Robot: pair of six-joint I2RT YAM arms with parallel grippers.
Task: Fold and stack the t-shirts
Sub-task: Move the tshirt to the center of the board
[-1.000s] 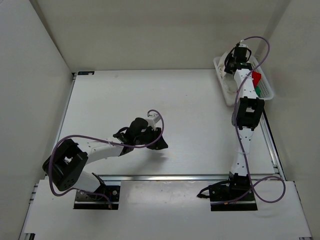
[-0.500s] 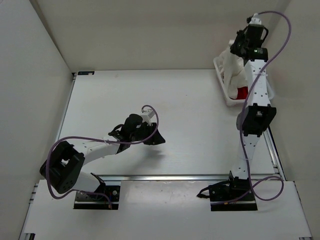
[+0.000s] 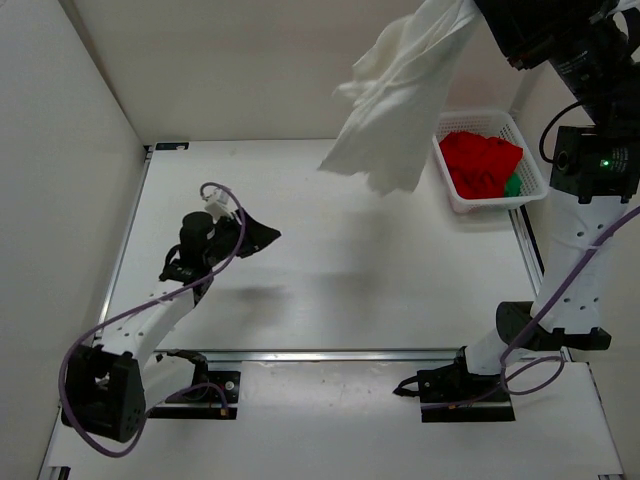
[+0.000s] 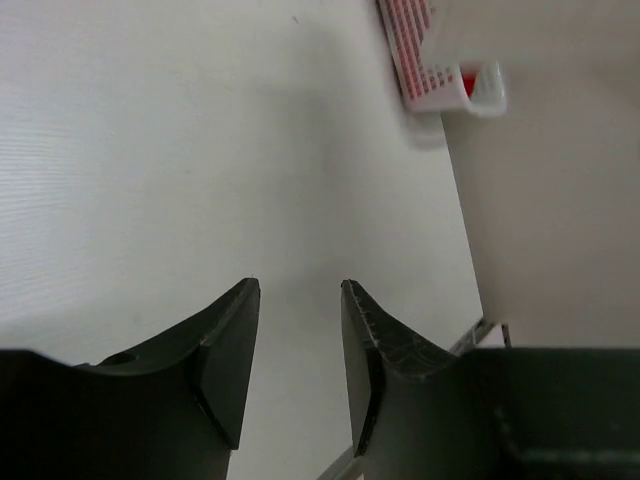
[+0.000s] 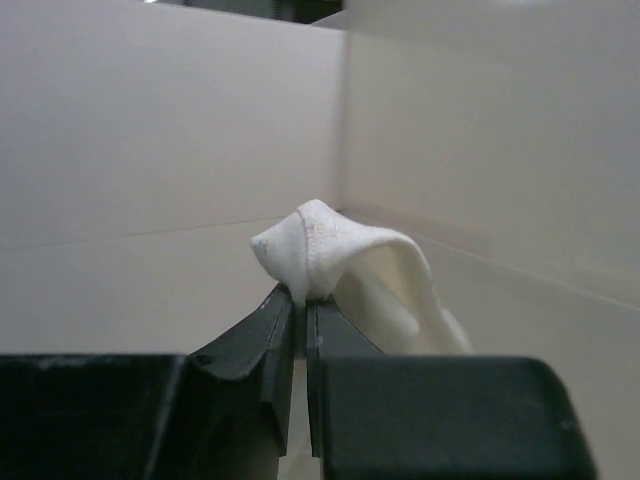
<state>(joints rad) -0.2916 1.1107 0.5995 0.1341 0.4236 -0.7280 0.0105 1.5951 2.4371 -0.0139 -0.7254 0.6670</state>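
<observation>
The cream-white t-shirt (image 3: pixel 400 95) hangs high above the table's back right, bunched and trailing down. My right gripper (image 3: pixel 480 10) is shut on its top edge. In the right wrist view a fold of the cream-white t-shirt (image 5: pixel 335 250) is pinched between the closed fingers of that gripper (image 5: pixel 300 297). The red t-shirt (image 3: pixel 482 165) lies crumpled in the white mesh basket (image 3: pixel 485 206), with the green t-shirt (image 3: pixel 513 186) showing at its right edge. My left gripper (image 3: pixel 268 236) hovers over the table's left middle, open and holding nothing, as the left wrist view (image 4: pixel 300 292) confirms.
The basket (image 4: pixel 440 75) stands at the back right corner against the right wall. White walls enclose the table on the left, back and right. An aluminium rail (image 3: pixel 380 352) runs along the near edge by the arm bases.
My right gripper closed on the cream-white t-shirt in the basket and lifted it high, uncovering the red one. My left arm swung left and back from the table's centre.
</observation>
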